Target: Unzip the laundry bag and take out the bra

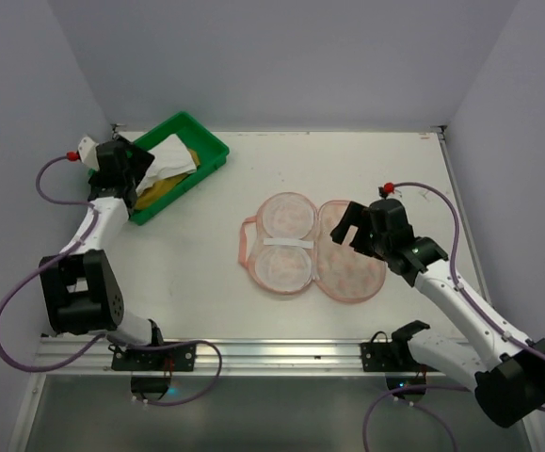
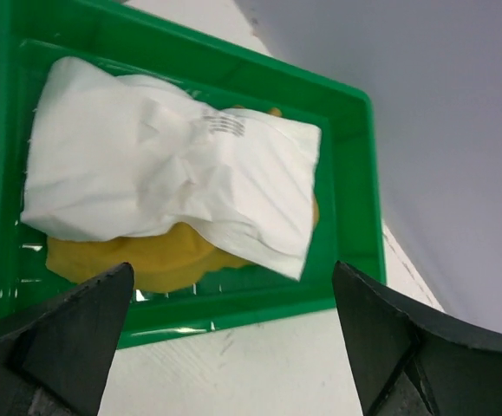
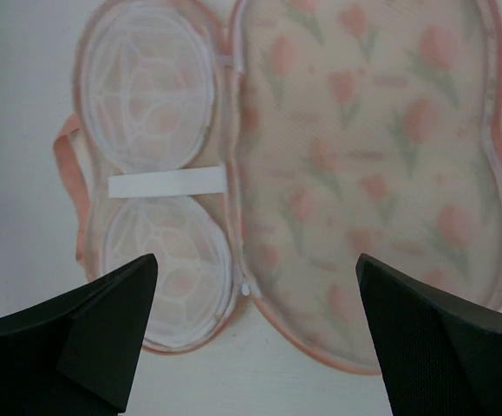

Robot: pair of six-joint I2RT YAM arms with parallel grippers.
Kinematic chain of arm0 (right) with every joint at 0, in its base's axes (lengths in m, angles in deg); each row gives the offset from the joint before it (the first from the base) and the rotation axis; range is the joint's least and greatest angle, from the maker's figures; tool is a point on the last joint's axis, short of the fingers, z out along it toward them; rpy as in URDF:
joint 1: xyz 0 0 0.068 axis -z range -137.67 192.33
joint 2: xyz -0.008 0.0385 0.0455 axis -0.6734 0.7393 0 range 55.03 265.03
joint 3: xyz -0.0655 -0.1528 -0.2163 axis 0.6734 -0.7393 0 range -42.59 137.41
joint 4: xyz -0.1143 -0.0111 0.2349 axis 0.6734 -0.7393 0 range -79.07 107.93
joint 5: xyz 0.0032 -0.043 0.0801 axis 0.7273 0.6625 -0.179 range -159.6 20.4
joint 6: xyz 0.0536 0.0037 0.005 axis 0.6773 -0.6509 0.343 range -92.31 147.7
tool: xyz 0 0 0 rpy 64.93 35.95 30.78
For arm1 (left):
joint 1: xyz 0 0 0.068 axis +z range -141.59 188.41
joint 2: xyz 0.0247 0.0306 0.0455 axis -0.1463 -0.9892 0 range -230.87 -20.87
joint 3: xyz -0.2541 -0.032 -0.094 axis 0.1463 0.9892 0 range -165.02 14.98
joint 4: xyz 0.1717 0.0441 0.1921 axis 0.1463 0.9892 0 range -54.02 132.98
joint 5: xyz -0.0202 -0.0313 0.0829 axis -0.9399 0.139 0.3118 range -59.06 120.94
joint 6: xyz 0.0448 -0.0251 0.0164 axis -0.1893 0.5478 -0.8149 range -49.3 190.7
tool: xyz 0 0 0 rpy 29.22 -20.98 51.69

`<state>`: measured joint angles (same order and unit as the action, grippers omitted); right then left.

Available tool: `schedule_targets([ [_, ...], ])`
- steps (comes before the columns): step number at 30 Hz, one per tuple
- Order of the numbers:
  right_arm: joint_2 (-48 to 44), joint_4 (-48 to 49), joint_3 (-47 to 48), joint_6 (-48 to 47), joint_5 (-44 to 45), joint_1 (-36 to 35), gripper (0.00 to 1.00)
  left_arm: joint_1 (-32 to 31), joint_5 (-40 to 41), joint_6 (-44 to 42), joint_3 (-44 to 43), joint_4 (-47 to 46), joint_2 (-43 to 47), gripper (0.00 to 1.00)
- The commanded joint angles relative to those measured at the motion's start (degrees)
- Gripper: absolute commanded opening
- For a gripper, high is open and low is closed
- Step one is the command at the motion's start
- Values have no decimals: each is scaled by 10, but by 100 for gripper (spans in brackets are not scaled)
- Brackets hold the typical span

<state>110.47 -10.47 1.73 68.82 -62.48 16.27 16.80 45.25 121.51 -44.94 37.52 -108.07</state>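
Right wrist view: bag (image 3: 363,191) unzipped; right claw (image 3: 255,260) above it, left claw (image 2: 233,269) over tray (image 2: 363,173), both agape; the bra is already out.

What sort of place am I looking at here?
Probably a robot test booth: a left arm and right arm bolted to a white table, plain walls close around, only an opened laundry bag and green tray laid out.

Just ahead of the left claw (image 2: 233,276), its two dark fingers (image 2: 68,334) spread wide, a green tray (image 2: 359,173) sits on the white worktop (image 2: 259,368). Inside, a crumpled white sheet (image 2: 164,165) lies over a yellow item (image 2: 138,258) at the tray's claw-side edge.
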Motion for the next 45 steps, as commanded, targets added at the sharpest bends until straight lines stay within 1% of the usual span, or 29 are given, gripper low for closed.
schedule_targets([
  [1,48,-52,8,69,38,38,99,3,-112,-100,-33,58,58,100],
  [4,88,-70,14,93,36,86,99,1,-189,-144,-22,97,97,100],
  [5,118,-76,18,98,36,101,99,1,-205,-157,-10,107,106,100],
  [6,132,-90,23,100,39,128,99,-1,-231,-184,-4,129,126,100],
  [8,169,-96,32,98,44,154,99,-6,-250,-230,16,152,146,100],
  [9,179,-97,34,95,41,180,99,-7,-265,-246,25,174,168,100],
  [12,228,-88,47,81,39,207,99,-8,-267,-300,66,217,216,100],
  [15,282,-84,67,69,19,225,99,-16,-252,-313,113,225,272,100],
  [17,308,-78,77,56,-16,232,99,-18,-252,-316,130,225,300,100],
  [19,336,-76,89,48,-38,231,95,-24,-249,-319,136,227,306,100],
  [20,341,-74,90,44,-53,232,90,-27,-248,-321,135,228,306,100],
  [22,349,-59,86,39,-88,232,84,-32,-244,-323,126,232,303,100],
  [23,352,-48,82,37,-104,231,77,-33,-242,-323,124,232,301,100],
  [24,359,-43,79,34,-143,231,73,-35,-241,-323,119,232,300,100],
  [26,365,-25,75,33,-169,229,63,-38,-244,-324,117,232,296,100],
  [27,365,-27,73,34,-175,228,47,-40,-246,-324,116,231,295,100],
  [29,363,-24,73,32,-165,227,33,-42,-250,-323,116,229,291,100],
  [30,363,-24,75,31,-163,226,16,-43,-250,-323,116,229,290,100],
  [32,358,-35,79,23,-153,226,0,-45,-252,-323,113,228,288,100],
  [34,345,-39,86,10,-131,226,0,-45,-255,-323,111,226,284,100],
  [38,287,-67,107,-16,-84,227,0,-46,-263,-321,101,228,277,100],
  [40,272,-69,114,-36,-73,226,0,-46,-267,-321,101,228,277,100],
  [41,269,-75,117,-42,-72,224,2,-48,-267,-322,101,227,277,100],
  [43,278,-80,125,-60,-58,212,17,-50,-267,-323,103,228,277,100],
  [44,284,-81,127,-65,-57,204,34,-51,-269,-324,104,227,277,100],
  [45,303,-85,138,-69,-54,197,43,-51,-269,-324,104,228,277,100],
])
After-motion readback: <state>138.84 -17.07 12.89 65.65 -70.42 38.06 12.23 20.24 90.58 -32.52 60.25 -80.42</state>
